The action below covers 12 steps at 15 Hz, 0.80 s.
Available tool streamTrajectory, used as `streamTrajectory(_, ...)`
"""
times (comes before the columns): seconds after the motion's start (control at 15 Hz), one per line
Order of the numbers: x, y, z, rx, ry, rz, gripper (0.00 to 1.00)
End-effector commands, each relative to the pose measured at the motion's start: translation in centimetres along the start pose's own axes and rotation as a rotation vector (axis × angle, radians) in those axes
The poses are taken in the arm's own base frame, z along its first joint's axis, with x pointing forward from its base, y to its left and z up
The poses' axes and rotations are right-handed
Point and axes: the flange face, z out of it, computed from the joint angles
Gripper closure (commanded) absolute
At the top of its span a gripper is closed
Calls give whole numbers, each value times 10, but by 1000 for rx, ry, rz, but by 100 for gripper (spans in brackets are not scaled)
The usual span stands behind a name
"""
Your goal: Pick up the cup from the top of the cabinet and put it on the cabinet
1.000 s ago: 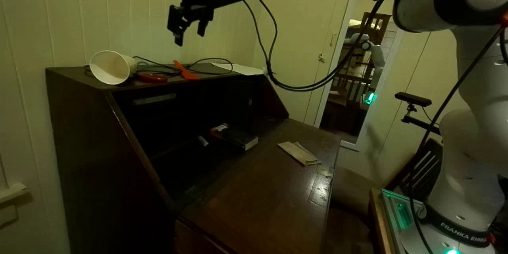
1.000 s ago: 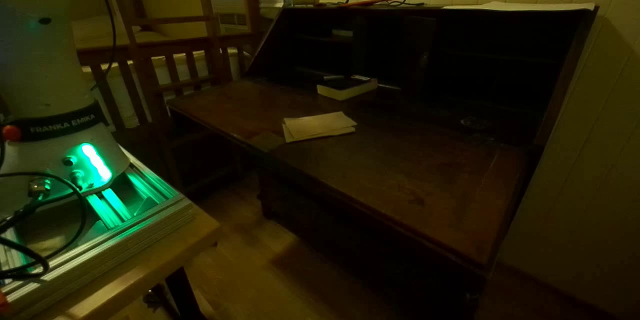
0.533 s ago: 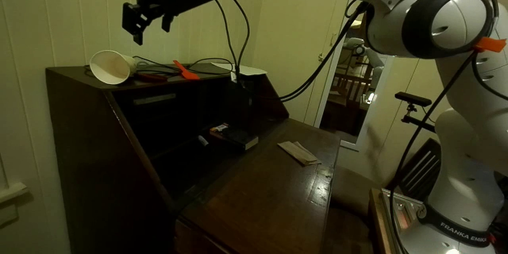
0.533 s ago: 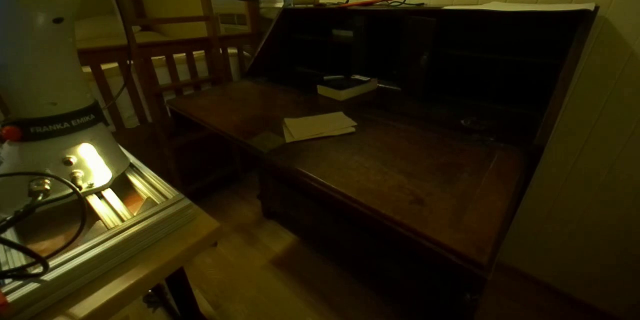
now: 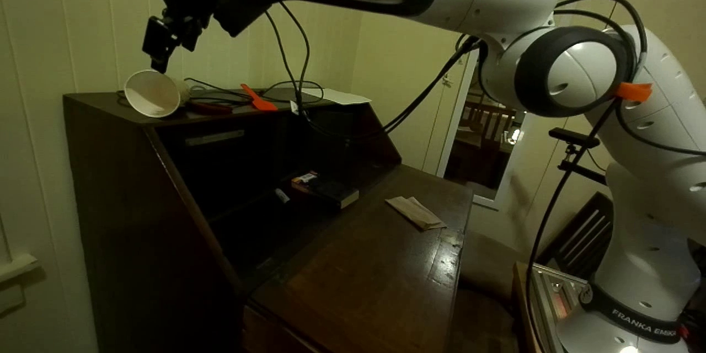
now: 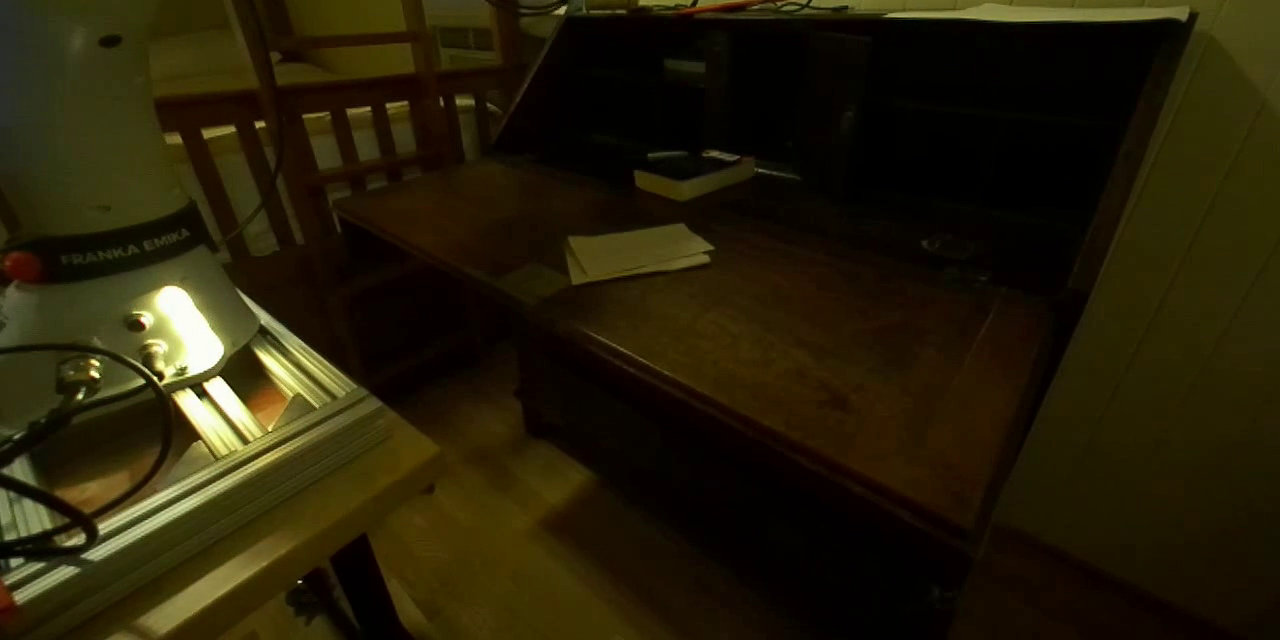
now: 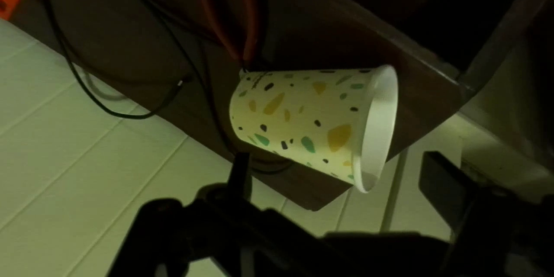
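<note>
Gripper (image 7: pixel 339 177): jaws spread wide, hanging above the cup (image 7: pixel 303 121) in the first exterior view. Cup lies on its side on the worktop (image 7: pixel 311 190), i.e. the flat top of the cabinet (image 5: pixel 127 220), just below the gripper. Per wrist view it sits ahead of the tips, approx. btwn the fingers (image 7: pixel 446 190), w/ mouth twd the RH finger (RH in that view) & base twd the LH one. In an exterior view one tip lines up w/ the upper rim; touching or small gap, can't tell. Red-handled tool (image 7: pixel 252 17) is just beside the cup's base, hdls running away from the gripper; exact type unclear. Black cable (image 7: pixel 130 117) loops out past the LH finger, then orange tool (image 5: pixel 260 101) & white sheet (image 5: pixel 336 97) farther off along the worktop. Well below gripper: book (image 5: pixel 331 190) inside the cabinet, folded paper (image 5: pixel 415 213) on its broad leaf (image 5: pixel 353 281). Pale panelled wall (image 5: pixel 33 38) stands behind gripper & worktop alike.
</note>
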Motion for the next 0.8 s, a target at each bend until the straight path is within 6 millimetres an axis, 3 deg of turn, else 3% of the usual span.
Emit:
streamTrajectory(0.0,-1,-7,19,58,9,-151,0)
streamTrajectory(0.6,-6,-13,49,-145,-29,-360,1)
streamTrajectory(0.67,-6,-12,51,-168,-27,-366,21)
streamTrajectory(0.73,-5,-12,53,-201,-24,-372,26)
